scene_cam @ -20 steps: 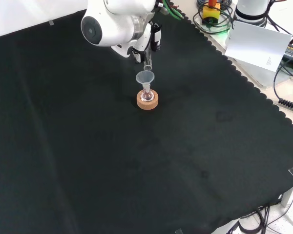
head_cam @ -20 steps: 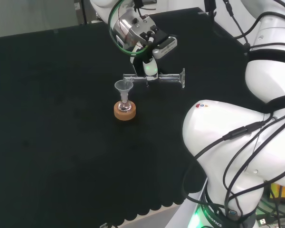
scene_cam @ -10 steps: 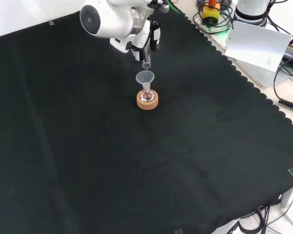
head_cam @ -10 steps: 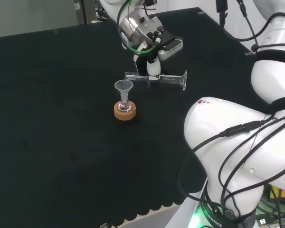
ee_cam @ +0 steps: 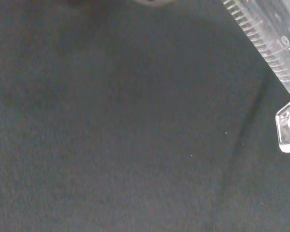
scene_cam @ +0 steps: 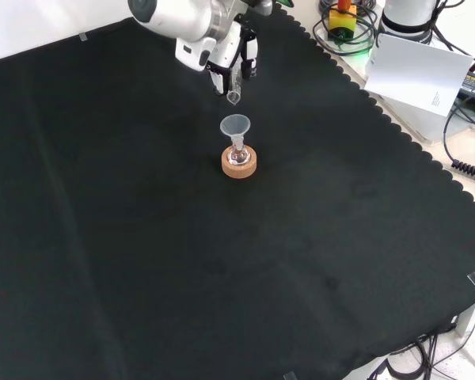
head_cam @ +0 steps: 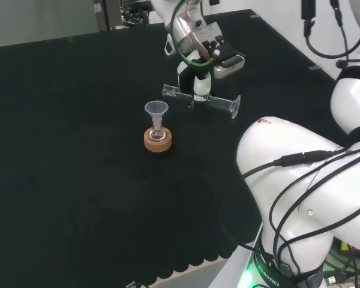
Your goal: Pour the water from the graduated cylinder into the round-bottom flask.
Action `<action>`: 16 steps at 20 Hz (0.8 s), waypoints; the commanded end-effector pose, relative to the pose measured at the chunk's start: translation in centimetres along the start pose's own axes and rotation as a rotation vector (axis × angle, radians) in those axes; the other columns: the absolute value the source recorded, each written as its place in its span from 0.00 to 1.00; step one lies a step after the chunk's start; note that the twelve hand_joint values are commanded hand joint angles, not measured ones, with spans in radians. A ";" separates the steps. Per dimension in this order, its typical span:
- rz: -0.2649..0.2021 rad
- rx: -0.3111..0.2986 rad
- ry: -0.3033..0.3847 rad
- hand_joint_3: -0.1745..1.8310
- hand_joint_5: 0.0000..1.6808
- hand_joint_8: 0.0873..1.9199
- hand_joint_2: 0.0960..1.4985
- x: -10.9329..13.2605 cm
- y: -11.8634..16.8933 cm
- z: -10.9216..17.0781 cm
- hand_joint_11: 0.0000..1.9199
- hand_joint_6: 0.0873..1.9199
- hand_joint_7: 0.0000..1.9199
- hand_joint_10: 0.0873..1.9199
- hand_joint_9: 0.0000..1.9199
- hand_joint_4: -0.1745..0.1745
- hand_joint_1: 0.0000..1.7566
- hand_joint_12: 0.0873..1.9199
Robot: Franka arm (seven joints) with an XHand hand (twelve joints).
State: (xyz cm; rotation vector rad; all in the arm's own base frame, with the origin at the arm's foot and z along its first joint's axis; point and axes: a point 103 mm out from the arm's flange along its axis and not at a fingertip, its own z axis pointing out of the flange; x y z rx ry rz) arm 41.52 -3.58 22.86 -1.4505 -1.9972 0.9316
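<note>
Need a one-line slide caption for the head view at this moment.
The hand holds the graduated cylinder nearly level, above and right of the funnel in the round-bottom flask on its cork ring.

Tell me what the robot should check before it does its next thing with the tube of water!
1. Hand curled round the graduated cylinder: ok.
2. Cylinder tipped over for pouring: ok, it lies near level with its mouth slightly raised in the head view.
3. Cylinder mouth right over the funnel: not ok, it sits beside and above it.
4. Funnel upright in the round-bottom flask: ok.
5. Flask sitting in its cork ring: ok.
6. Water left in the cylinder: cannot tell.
</note>
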 end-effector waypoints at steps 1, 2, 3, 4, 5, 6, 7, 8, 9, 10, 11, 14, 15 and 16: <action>-0.088 -0.171 0.090 0.09 0.53 0.55 0.75 -0.4 0.3 0.7 0.63 0.56 0.49 0.01 0.75 0.00 0.71 0.37; -0.096 -0.192 0.100 0.09 0.53 0.55 0.75 -0.5 0.4 0.7 0.63 0.56 0.49 0.01 0.75 0.00 0.71 0.37; -0.105 -0.215 0.111 0.09 0.53 0.56 0.75 -0.5 0.4 0.7 0.63 0.56 0.49 0.01 0.75 0.00 0.71 0.37; -0.116 -0.237 0.121 0.09 0.53 0.56 0.75 -0.5 0.4 0.7 0.63 0.56 0.49 0.01 0.75 0.00 0.71 0.37; -0.124 -0.258 0.130 0.09 0.53 0.56 0.75 -0.5 0.5 0.7 0.63 0.56 0.49 0.01 0.75 0.00 0.71 0.37; -0.130 -0.278 0.134 0.09 0.53 0.56 0.75 -0.5 0.5 0.8 0.63 0.56 0.49 0.00 0.75 0.00 0.71 0.37; -0.135 -0.296 0.138 0.09 0.53 0.56 0.75 -0.4 0.6 0.7 0.63 0.56 0.49 0.00 0.75 0.00 0.71 0.37; -0.141 -0.313 0.144 0.09 0.53 0.56 0.75 -0.4 0.6 0.7 0.63 0.56 0.49 0.00 0.75 0.00 0.71 0.37; -0.148 -0.327 0.150 0.09 0.53 0.56 0.75 -0.4 0.7 0.8 0.63 0.56 0.49 0.00 0.75 0.00 0.71 0.37; -0.155 -0.341 0.155 0.09 0.53 0.56 0.75 -0.4 0.8 0.8 0.63 0.56 0.49 0.00 0.75 0.00 0.71 0.37; -0.161 -0.351 0.161 0.09 0.53 0.56 0.75 -0.4 0.8 0.8 0.63 0.56 0.49 0.00 0.75 0.00 0.71 0.37; -0.175 -0.370 0.171 0.09 0.53 0.56 0.75 -0.5 1.2 0.9 0.63 0.56 0.49 0.00 0.75 0.00 0.71 0.37; -0.178 -0.370 0.174 0.09 0.53 0.56 0.75 -0.5 1.3 0.9 0.63 0.56 0.49 0.00 0.75 0.00 0.71 0.37; -0.180 -0.373 0.176 0.09 0.53 0.56 0.75 -0.6 1.4 1.0 0.63 0.56 0.49 0.00 0.75 0.00 0.71 0.37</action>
